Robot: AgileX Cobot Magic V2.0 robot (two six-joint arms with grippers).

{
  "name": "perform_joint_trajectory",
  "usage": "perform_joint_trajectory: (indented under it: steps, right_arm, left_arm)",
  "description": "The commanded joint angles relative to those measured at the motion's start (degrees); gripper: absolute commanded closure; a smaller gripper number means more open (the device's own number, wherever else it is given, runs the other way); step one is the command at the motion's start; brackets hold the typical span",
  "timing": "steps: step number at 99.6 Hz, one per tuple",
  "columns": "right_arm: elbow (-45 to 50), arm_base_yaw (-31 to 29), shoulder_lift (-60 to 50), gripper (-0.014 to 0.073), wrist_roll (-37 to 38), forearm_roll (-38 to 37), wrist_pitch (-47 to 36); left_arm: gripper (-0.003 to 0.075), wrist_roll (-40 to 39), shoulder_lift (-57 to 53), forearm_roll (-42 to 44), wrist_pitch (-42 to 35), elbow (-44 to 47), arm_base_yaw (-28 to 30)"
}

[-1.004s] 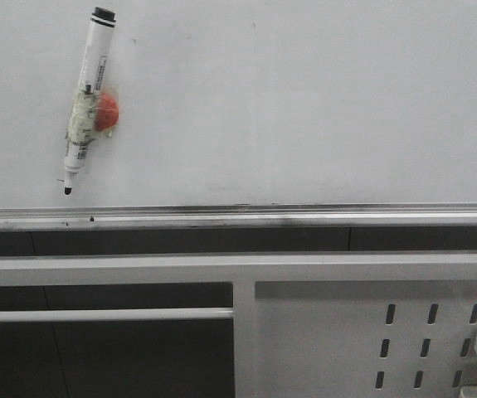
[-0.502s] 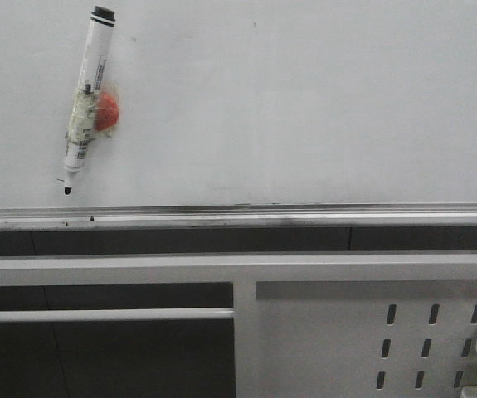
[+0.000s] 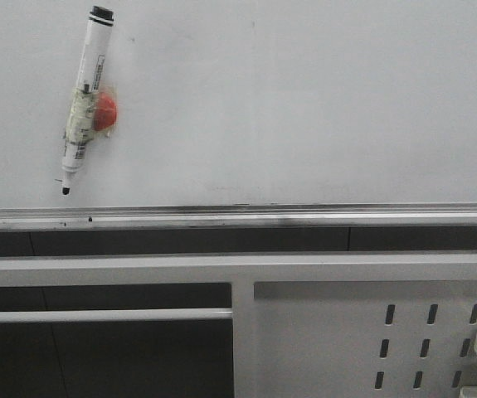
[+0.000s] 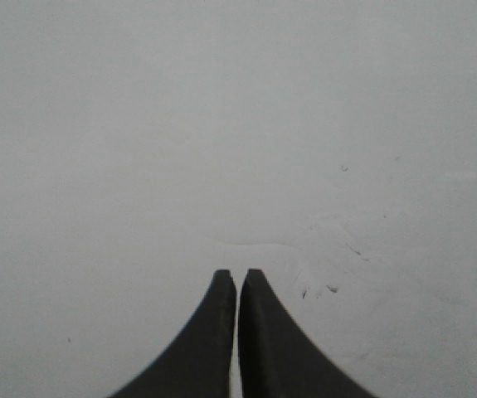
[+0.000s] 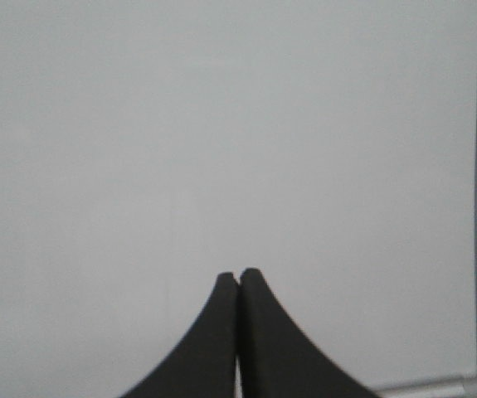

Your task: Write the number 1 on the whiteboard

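**Frame and panel below the rail**

We see a white metal frame (image 3: 221, 269) with a horizontal bar (image 3: 97, 315) across dark recesses, and a white perforated panel (image 3: 362, 340) with slotted holes at lower right. Light is even, soft.

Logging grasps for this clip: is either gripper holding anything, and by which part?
Nothing is held. The left gripper and right gripper are both shut on nothing; the marker sits on the whiteboard, untouched.

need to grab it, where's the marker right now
In the front view the marker hangs tilted on the whiteboard, upper left, tip down just above the silver rail.
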Motion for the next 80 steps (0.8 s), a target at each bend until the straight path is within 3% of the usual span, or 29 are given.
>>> perform_joint_trajectory:
  steps: [1,10,17,31,41,50,60,72,80]
  right_arm:
    - [-2.76,0.23,-1.05,0.0663,1.73,1.53,-4.18]
    - [-12.02,1.51,-0.31,0.0663,1.73,3.64,18.18]
    - [-17.71,2.40,2.20,0.0663,1.73,7.13,26.08]
    - [-21.70,2.95,6.34,0.0663,1.73,8.41,20.78]
    - [-21.70,2.95,7.48,0.0663,1.73,8.65,17.13]
    - [-21.95,3.24,9.12,0.0663,1.73,8.65,20.16]
    - [-22.20,3.45,12.04,0.0663,1.48,8.65,23.37]
    - [-21.26,3.45,14.08,0.0663,0.79,6.28,21.31]
    - [-20.39,3.45,14.86,0.0663,0.79,6.49,19.61]
  left_arm:
    - [0.0740,-2.22,-0.23,-4.55,4.77,-4.01,-0.03]
    - [0.0740,-2.22,3.57,-5.04,17.72,-11.84,-0.13]
    - [0.0740,-2.22,7.31,-6.06,18.80,-16.71,-0.13]
    - [0.0740,-2.22,12.52,-7.03,8.74,-21.46,-0.13]
    - [0.0740,-2.22,13.87,-7.02,7.11,-21.92,-0.13]
    - [0.0730,-2.11,15.30,-7.02,8.74,-21.92,-0.58]
    - [0.0622,-1.82,17.29,-6.62,11.39,-21.79,-2.78]
    - [0.0401,-1.28,19.40,-6.26,14.16,-21.68,-7.75]
    - [0.0295,-0.43,20.85,-6.31,13.94,-21.68,-11.89]
